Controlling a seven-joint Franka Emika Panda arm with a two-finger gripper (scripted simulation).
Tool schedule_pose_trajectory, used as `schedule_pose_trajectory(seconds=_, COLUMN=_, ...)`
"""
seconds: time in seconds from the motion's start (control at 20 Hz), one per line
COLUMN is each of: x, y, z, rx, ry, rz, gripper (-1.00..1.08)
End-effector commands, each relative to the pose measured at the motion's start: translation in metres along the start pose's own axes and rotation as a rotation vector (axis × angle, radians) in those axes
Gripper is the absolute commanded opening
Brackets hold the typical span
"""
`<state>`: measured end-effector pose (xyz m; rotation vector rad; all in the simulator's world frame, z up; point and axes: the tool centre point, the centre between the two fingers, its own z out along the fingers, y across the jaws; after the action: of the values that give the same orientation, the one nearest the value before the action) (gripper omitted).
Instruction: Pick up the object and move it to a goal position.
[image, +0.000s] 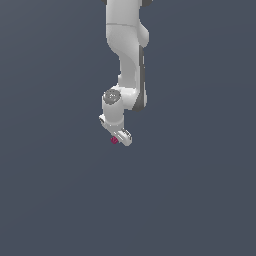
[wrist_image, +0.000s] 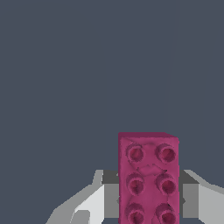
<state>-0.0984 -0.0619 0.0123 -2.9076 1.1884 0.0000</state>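
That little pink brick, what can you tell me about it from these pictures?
The pink brick is a magenta rectangular block, plastic-looking, with two rows of round studs on top; six show. In the wrist view it lies between the gripper's grey fingers, which sit close on either side and seem to clasp it. In the exterior view it is a tiny pink speck at the arm's tip.

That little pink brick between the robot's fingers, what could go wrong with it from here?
1. The brick sticks out well past the fingers, so a jolt might twist or drop it.
2. In the exterior view the brick is a speck beside the gripper, so a slip would be hard to spot.
3. No goal marker shows, so placement can't be checked.
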Motion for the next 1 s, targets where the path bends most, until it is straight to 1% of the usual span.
schedule_pose_trajectory(seconds=0.0, x=0.0, y=0.0, z=0.0, rx=0.0, ry=0.0, rz=0.0, gripper=-1.0)
schedule_pose_trajectory(seconds=0.2, x=0.0, y=-0.003, z=-0.004, rx=0.0, ry=0.0, rz=0.0, gripper=-1.0)
schedule_pose_trajectory(seconds=0.45, x=0.0, y=-0.013, z=-0.02, rx=0.0, ry=0.0, rz=0.0, gripper=-1.0)
schedule_pose_trajectory(seconds=0.7, x=0.0, y=-0.032, z=-0.048, rx=0.0, ry=0.0, rz=0.0, gripper=-1.0)
schedule_pose_trajectory(seconds=0.95, x=0.0, y=-0.058, z=-0.088, rx=-0.002, ry=0.001, rz=0.001, gripper=-1.0)
